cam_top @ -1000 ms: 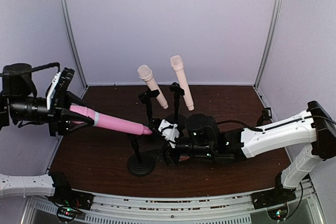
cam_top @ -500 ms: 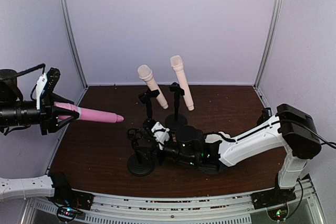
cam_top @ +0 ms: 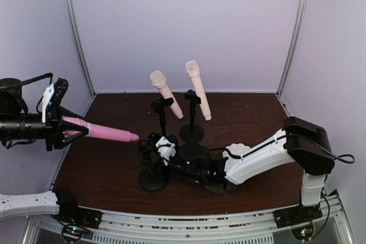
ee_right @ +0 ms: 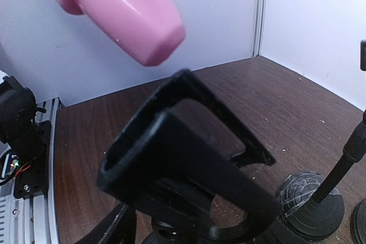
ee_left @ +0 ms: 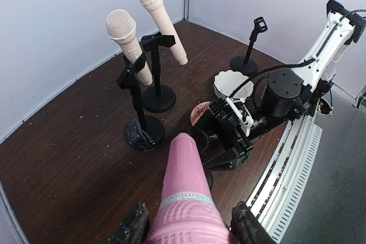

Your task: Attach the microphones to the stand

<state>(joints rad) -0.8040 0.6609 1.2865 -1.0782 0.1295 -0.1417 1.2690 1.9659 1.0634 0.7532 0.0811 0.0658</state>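
My left gripper (cam_top: 57,127) is shut on the head of the bright pink microphone (cam_top: 108,132), held level above the table's left side, with its tail pointing right. It also shows in the left wrist view (ee_left: 186,187). Its tail (ee_right: 137,21) hangs above the empty black clip (ee_right: 183,164) of the near stand (cam_top: 153,181), apart from it. My right gripper (cam_top: 150,146) is at that clip, with one finger (ee_right: 111,227) wide to the left, and looks open around it. Two peach-cream microphones (cam_top: 166,92) (cam_top: 197,87) sit clipped in two stands at the back.
A fourth small empty stand (ee_left: 251,44) is at the far right. A white scalloped dish (ee_left: 231,81) and a pinkish dish (ee_left: 200,112) lie beside my right arm. White walls close in the table on three sides.
My left arm has pulled the pink microphone back to the left, away from the near stand. My right gripper has slid left up to the stand's clip.
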